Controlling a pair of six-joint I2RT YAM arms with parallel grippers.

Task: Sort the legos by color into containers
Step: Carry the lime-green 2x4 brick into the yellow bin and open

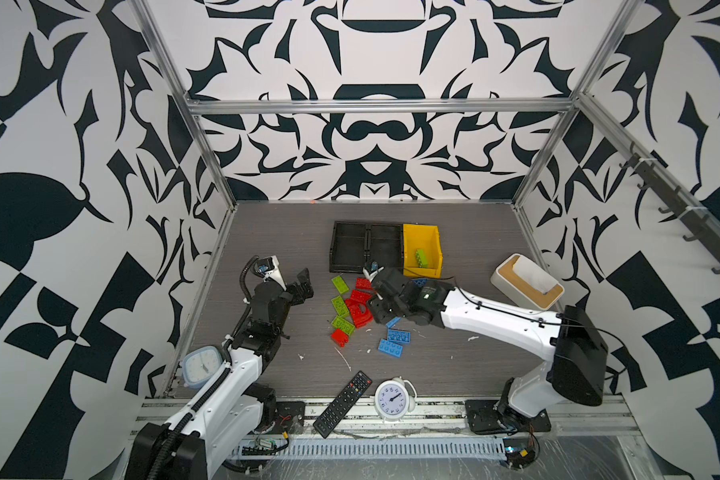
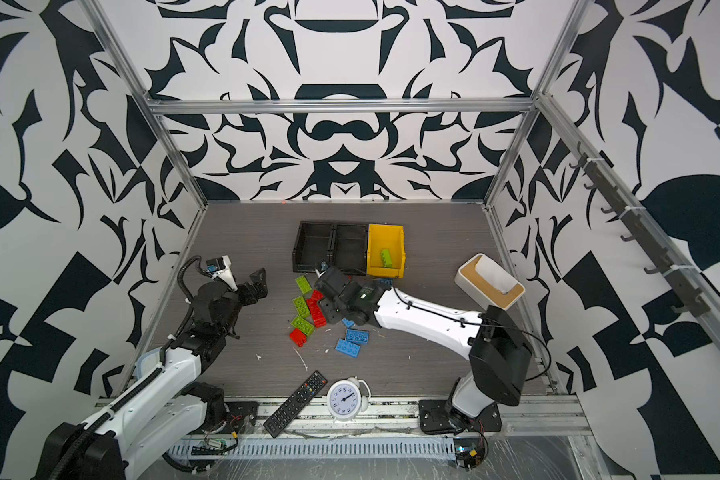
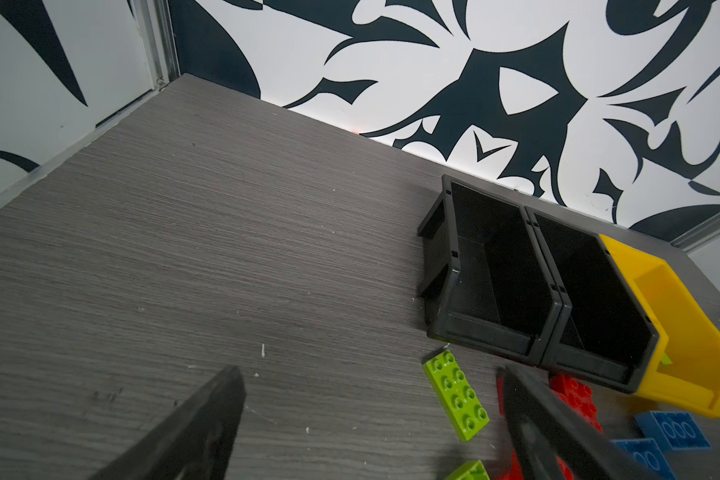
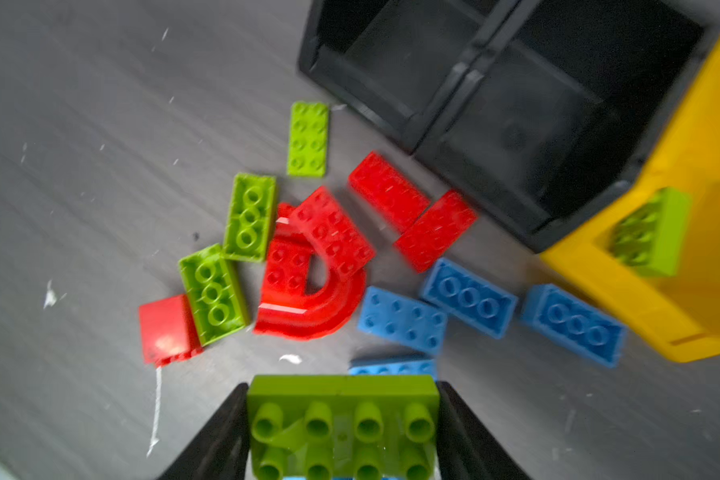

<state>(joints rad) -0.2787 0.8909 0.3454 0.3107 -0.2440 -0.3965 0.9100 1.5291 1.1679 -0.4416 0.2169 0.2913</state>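
My right gripper [image 4: 341, 399] is shut on a lime green lego [image 4: 341, 424], held above the table; in both top views it hovers over the pile [image 1: 377, 299] [image 2: 327, 297] and hides that brick. Loose legos lie below: green ones [image 1: 340, 284], red ones with a curved arch [image 1: 358, 313], and blue ones [image 1: 399, 336]. Behind the pile stand two joined black containers [image 1: 352, 224], both bare inside, and a yellow container [image 1: 420, 272] holding one green lego [image 1: 421, 257]. My left gripper [image 1: 304, 286] [image 3: 371, 399] is open left of the pile, holding nothing.
A white box with a wooden rim [image 1: 526, 286] stands at the right. A black remote [image 1: 342, 403] and a white alarm clock [image 1: 391, 399] lie at the front edge. A pale blue clock [image 1: 202, 365] sits front left by the left arm.
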